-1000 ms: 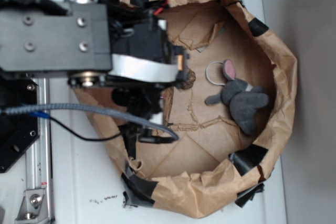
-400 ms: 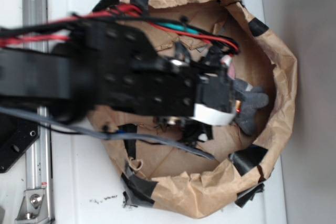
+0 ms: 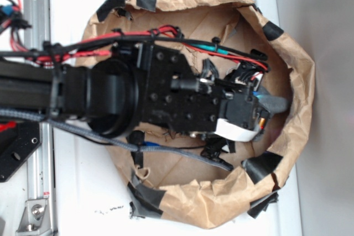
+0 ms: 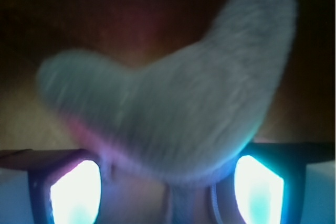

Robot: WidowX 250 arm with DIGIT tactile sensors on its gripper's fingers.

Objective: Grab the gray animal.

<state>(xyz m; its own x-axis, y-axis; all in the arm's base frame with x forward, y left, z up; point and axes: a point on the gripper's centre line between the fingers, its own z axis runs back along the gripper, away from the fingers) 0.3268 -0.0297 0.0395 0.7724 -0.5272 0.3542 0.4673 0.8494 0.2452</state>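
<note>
The gray animal (image 3: 275, 103) lies inside the brown paper bag at its right side. Only one gray limb shows past the arm in the exterior view. My gripper (image 3: 259, 115) is right over it, low in the bag. In the wrist view the gray animal (image 4: 173, 108) fills the frame as a blurred, curved gray plush shape with a pink edge at lower left. It sits between my two glowing fingers (image 4: 76, 195), which stand wide apart on either side. My gripper (image 4: 167, 192) is open around it.
The crumpled brown paper bag (image 3: 301, 81) has a tall rim patched with black tape (image 3: 260, 167). The black arm with red cables (image 3: 166, 31) covers most of the bag floor. A metal rail (image 3: 36, 4) runs along the left edge of the white table.
The arm swung from the bag's left side to the right and came down over the gray animal. The animal and the white ring are now mostly hidden under it.
</note>
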